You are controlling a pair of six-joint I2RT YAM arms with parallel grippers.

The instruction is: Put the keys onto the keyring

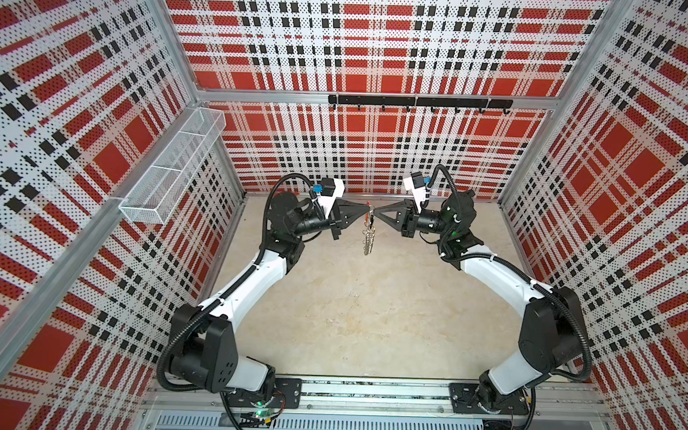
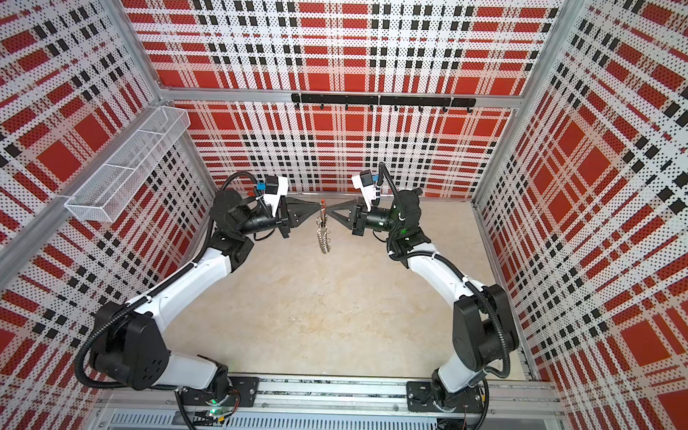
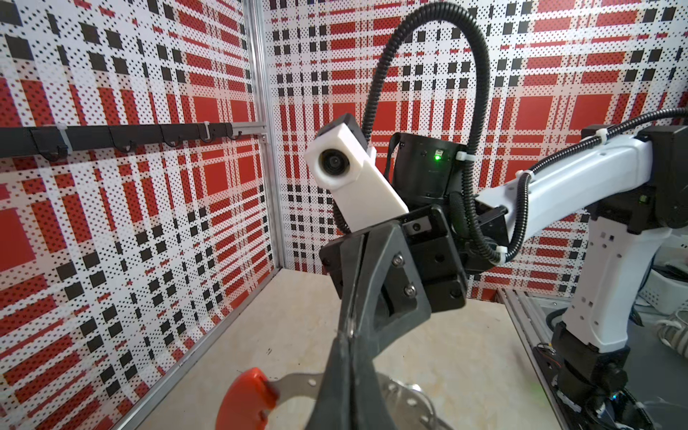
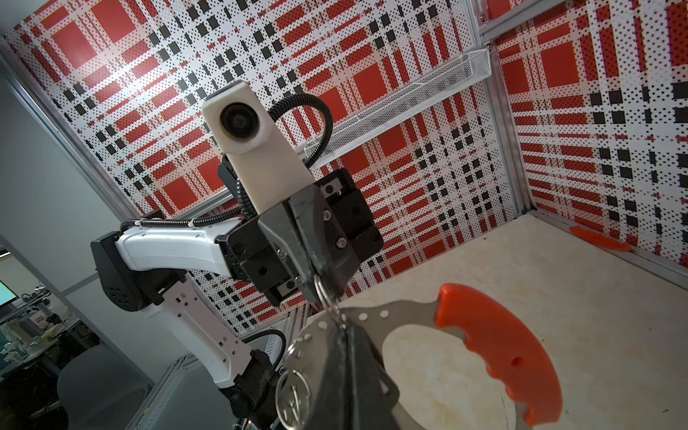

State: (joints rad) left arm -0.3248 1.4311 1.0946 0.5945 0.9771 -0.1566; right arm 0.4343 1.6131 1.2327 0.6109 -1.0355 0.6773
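Over the surface [image 1: 350, 322] the two hands meet tip to tip. The right hand [image 1: 377, 215] is pinched tight on the keyring [image 1: 369, 236], which hangs edge-on, red sleeve [image 4: 499, 346] uppermost; the left hand [image 1: 364, 213] is clamped on a thin metal ring right at the keyring's edge. Behind, a hook rail [image 1: 420, 102] lines the back wall [image 1: 379, 48].
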